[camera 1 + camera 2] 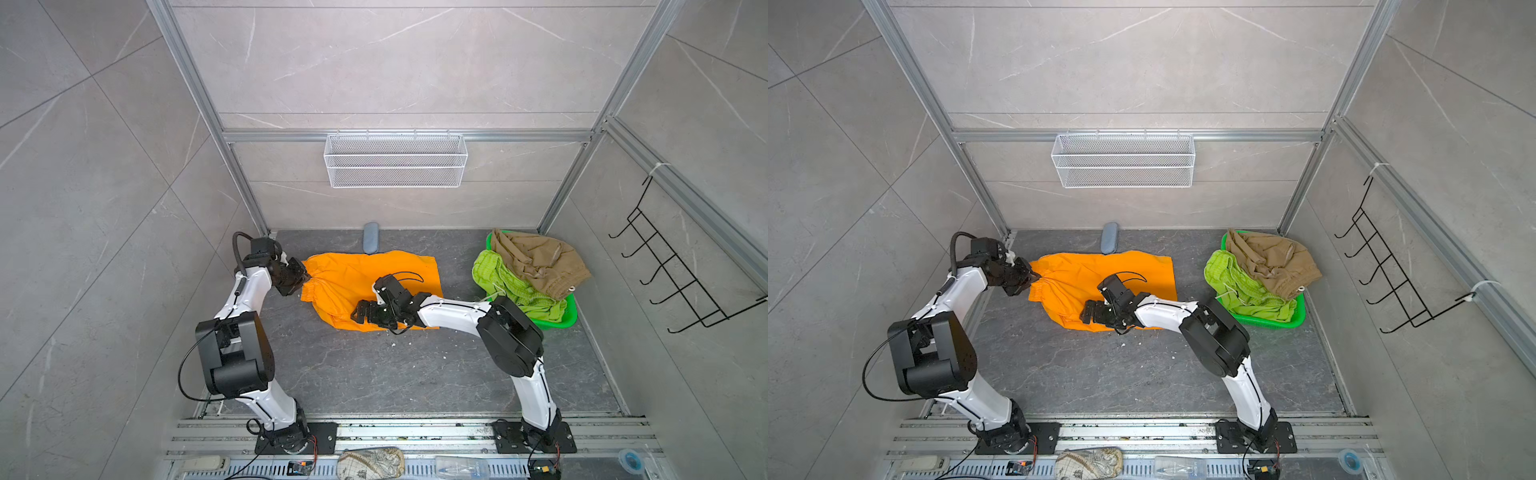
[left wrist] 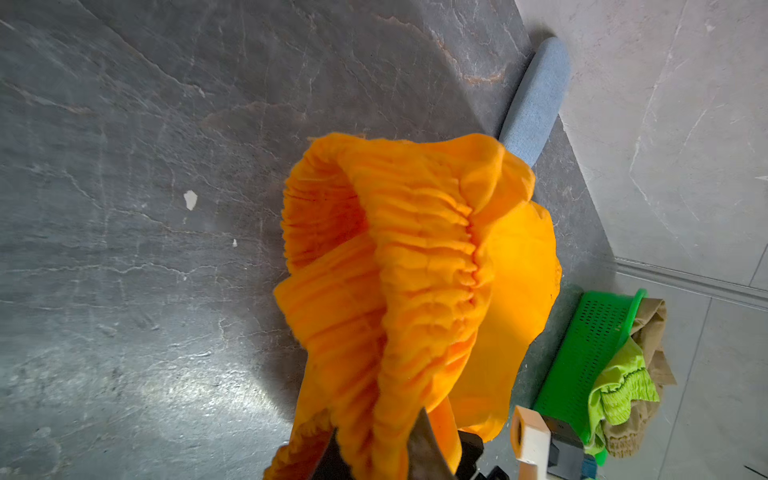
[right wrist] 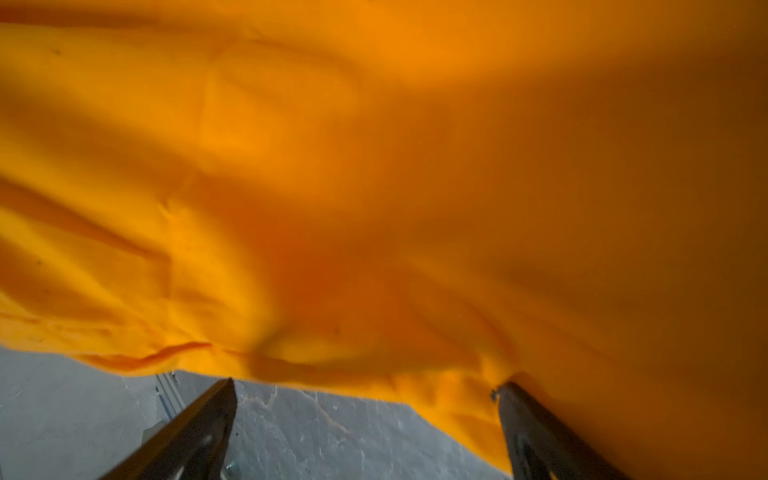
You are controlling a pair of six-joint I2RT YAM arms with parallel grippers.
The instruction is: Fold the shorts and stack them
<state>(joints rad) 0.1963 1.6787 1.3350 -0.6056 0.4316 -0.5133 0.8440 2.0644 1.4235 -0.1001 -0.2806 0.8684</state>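
Orange shorts [image 1: 365,278]: left gripper [image 1: 306,279] clamps waistband [image 2: 415,270]; right gripper [image 1: 360,313] spread wide; green basket [image 1: 570,318] near.

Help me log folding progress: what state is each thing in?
orange shorts: spread out, unfolded, waistband pinched
left gripper: shut on orange shorts
right gripper: open, at their near edge
khaki shorts: crumpled in basket
lime shorts: crumpled, draped over basket rim
basket: upright, holding two shorts

The dark grey, marble-veined desk [image 1: 415,374] carries bright orange cloth shorts [image 1: 353,276] spread near its middle. A small blue-grey oblong fabric case [image 1: 370,243] lies just behind them at the back wall, and a bright green perforated plastic basket [image 1: 570,320] sits in the right rear corner. A few white flecks [image 1: 392,344] lie nearer the front.
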